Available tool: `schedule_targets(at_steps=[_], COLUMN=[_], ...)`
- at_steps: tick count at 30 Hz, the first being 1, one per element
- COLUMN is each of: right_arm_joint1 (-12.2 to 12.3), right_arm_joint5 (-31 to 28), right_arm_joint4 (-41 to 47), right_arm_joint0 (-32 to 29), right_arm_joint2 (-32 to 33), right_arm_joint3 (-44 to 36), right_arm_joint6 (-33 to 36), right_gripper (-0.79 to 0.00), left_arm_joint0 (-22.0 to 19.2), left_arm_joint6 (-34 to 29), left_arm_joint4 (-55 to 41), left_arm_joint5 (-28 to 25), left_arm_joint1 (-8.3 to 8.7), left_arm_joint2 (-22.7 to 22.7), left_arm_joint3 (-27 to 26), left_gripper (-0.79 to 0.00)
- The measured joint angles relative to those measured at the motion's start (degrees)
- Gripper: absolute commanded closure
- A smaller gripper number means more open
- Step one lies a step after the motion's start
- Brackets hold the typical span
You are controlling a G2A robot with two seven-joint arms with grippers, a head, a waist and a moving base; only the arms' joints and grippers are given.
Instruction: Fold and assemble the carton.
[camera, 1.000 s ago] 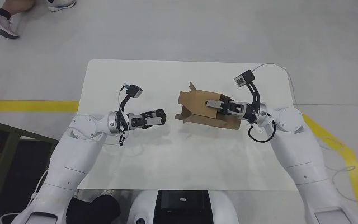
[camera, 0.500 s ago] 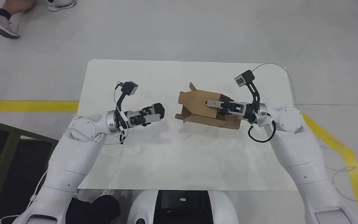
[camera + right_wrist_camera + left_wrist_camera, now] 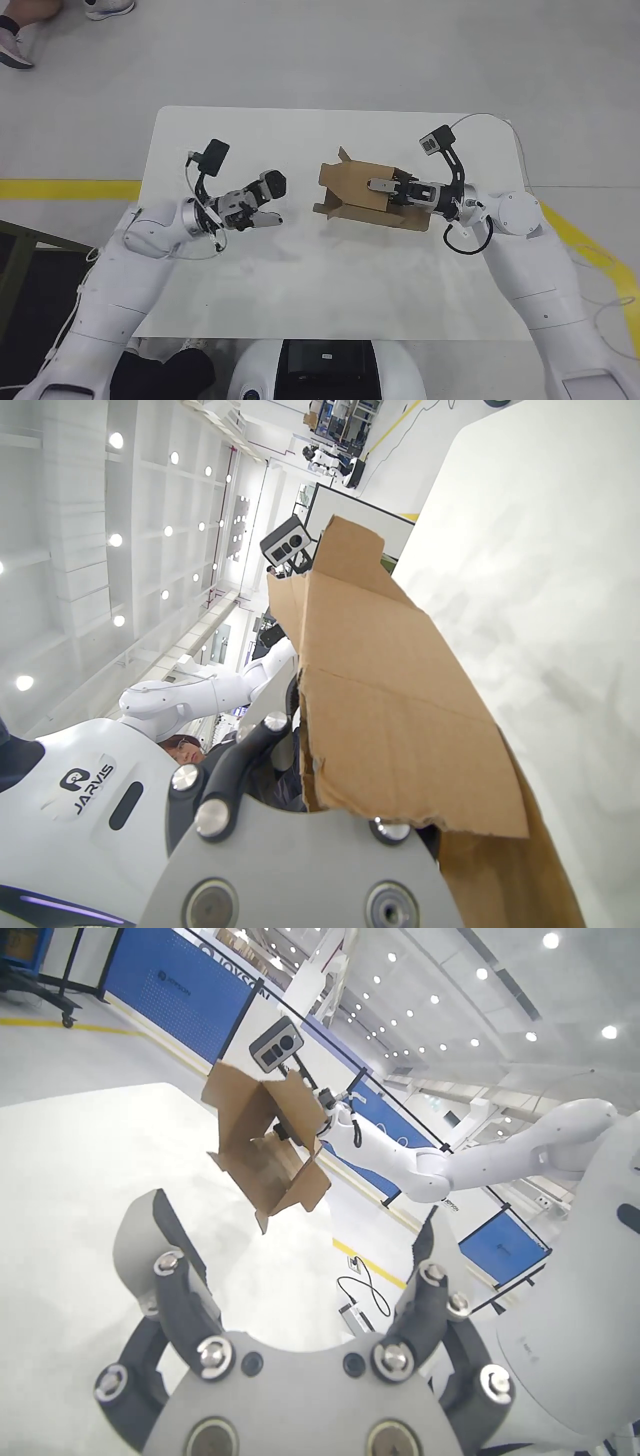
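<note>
Carton (image 3: 350, 186), open-ended, in right end effector (image 3: 375, 186) over table (image 3: 300, 285).

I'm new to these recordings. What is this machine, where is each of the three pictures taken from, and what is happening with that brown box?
This is a white robot with two arms, working at a white table. The top view looks down from a camera on the robot, above its arms. The other two pictures come from a camera on each wrist, so each shows its own gripper up close. The right gripper is shut on a wall of the brown carton, whose flaps stand open. The left gripper is open and empty. It is apart from the carton and faces its open end.
</note>
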Motion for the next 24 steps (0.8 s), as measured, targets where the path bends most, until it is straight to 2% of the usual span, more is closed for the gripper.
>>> schedule_targets(at_steps=[7,10,13,17,19,24], right_arm_joint1=[0.0,0.0,0.0,0.0,0.0,0.0], right_arm_joint5=[0.0,0.0,0.0,0.0,0.0,0.0], right_arm_joint4=[0.0,0.0,0.0,0.0,0.0,0.0], right_arm_joint0=[0.0,0.0,0.0,0.0,0.0,0.0], right_arm_joint2=[0.0,0.0,0.0,0.0,0.0,0.0], right_arm_joint3=[0.0,0.0,0.0,0.0,0.0,0.0], right_arm_joint6=[0.0,0.0,0.0,0.0,0.0,0.0], right_gripper=[0.0,0.0,0.0,0.0,0.0,0.0], left_arm_joint0=[1.7,2.0,1.9,1.8,1.7,1.7], left_arm_joint6=[7.4,12.9,20.2,33.5,37.7,36.0], left_arm_joint4=[12.7,21.3,31.2,44.8,48.3,47.1], left_arm_joint5=[0.0,0.0,0.0,0.0,0.0,0.0], left_arm_joint1=[-0.08,-0.08,0.04,0.44,0.53,0.52], left_arm_joint2=[-2.3,-2.1,-1.3,1.1,1.5,1.4], left_arm_joint3=[-3.2,-4.7,-5.4,-4.7,-4.3,-4.4], left_gripper=[-0.785,-0.785,-0.785,-0.785,-0.785,-0.785])
